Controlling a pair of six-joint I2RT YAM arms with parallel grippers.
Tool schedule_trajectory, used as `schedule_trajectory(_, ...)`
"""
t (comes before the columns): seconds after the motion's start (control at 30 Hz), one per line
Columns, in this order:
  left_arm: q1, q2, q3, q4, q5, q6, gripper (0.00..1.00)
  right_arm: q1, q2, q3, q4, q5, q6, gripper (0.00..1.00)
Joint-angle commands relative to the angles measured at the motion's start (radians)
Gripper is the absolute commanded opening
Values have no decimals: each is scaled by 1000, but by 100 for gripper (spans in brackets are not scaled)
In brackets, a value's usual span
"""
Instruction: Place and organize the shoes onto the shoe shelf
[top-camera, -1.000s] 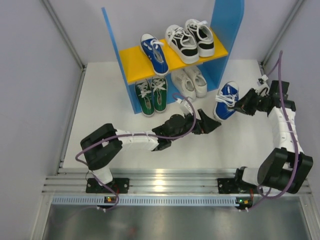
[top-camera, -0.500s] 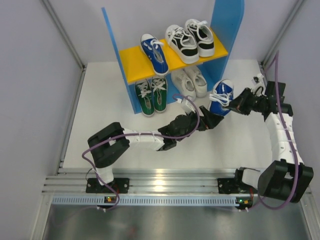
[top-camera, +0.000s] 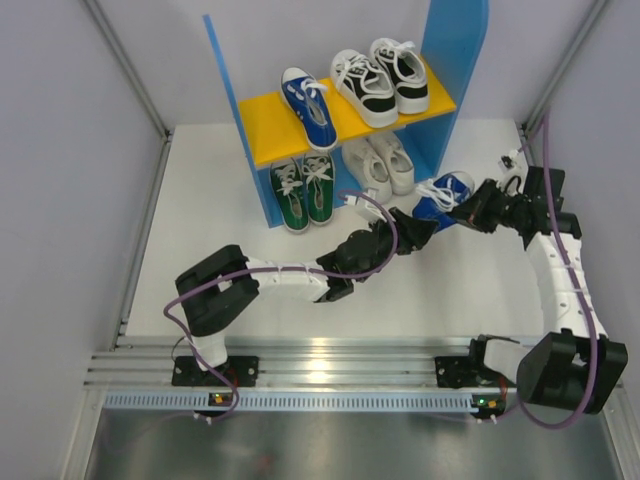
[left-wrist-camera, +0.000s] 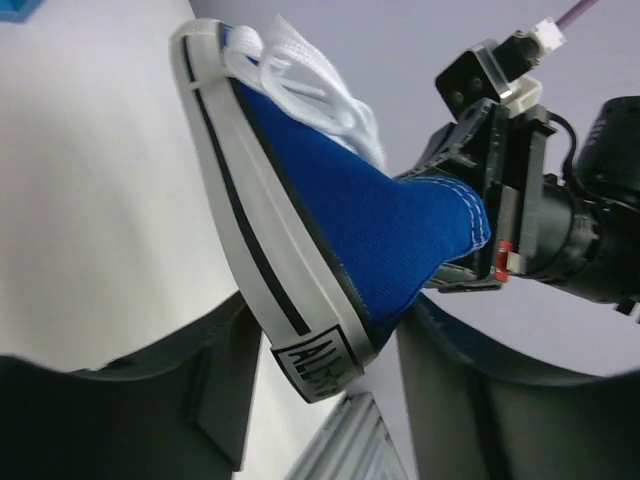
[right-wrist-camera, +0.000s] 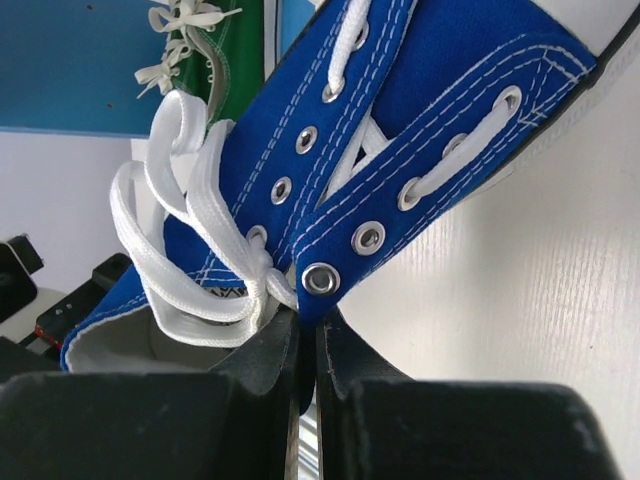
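Observation:
A blue shoe (top-camera: 445, 189) hangs tilted well above the table, right of the shoe shelf (top-camera: 452, 50). My right gripper (top-camera: 470, 212) is shut on its upper edge by the top eyelet, seen close in the right wrist view (right-wrist-camera: 308, 345). My left gripper (top-camera: 422, 226) is open, and the shoe's heel (left-wrist-camera: 315, 365) sits between its fingers (left-wrist-camera: 150, 400) with gaps either side. The other blue shoe (top-camera: 308, 108) lies on the orange board. The green pair (top-camera: 303, 190) and the white pair (top-camera: 381, 165) stand under the board.
A black-and-white pair (top-camera: 381, 78) fills the right part of the orange board (top-camera: 262, 128). The tall blue side panel stands close behind the held shoe. The right gripper's body (left-wrist-camera: 510, 190) shows beyond the shoe in the left wrist view. Grey walls enclose the table.
My right gripper carried the blue shoe left toward the shelf and tilted it over. My left gripper moved toward the shelf until its fingers straddle the shoe's heel.

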Motion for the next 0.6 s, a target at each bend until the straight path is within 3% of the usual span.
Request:
schedule_trajectory(0.0, 13, 17, 38, 113, -94, 17, 53, 34, -72, 20, 26, -87, -31, 0)
schedule_trajectory(0.1, 20, 12, 24, 124, -95, 17, 40, 38, -82, 21, 21, -84, -45, 0)
schedule_trajectory(0.13, 21, 9, 18, 127, -97, 19, 24, 38, -82, 21, 21, -84, -45, 0)
schedule_trajectory(0.23, 26, -9, -13, 128, -100, 33, 0, 40, -88, 20, 23, -82, -54, 0)
schedule_trajectory(0.33, 26, -41, -82, 183, -80, 40, 0, 40, -98, 24, 27, -75, -85, 1)
schedule_trajectory(0.37, 29, -61, -109, 241, -75, 31, 0, 40, -102, 29, 27, -73, -118, 21)
schedule_trajectory(0.43, 30, -83, -175, 268, -72, 10, 0, 40, -116, 49, 15, -99, -181, 44)
schedule_trajectory(0.47, 32, -115, -194, 269, -74, 2, 0, 37, -122, 56, 10, -99, -229, 66)
schedule_trajectory(0.57, 32, -199, -283, 275, -63, -22, 0, 26, -160, 102, -34, -166, -373, 88)
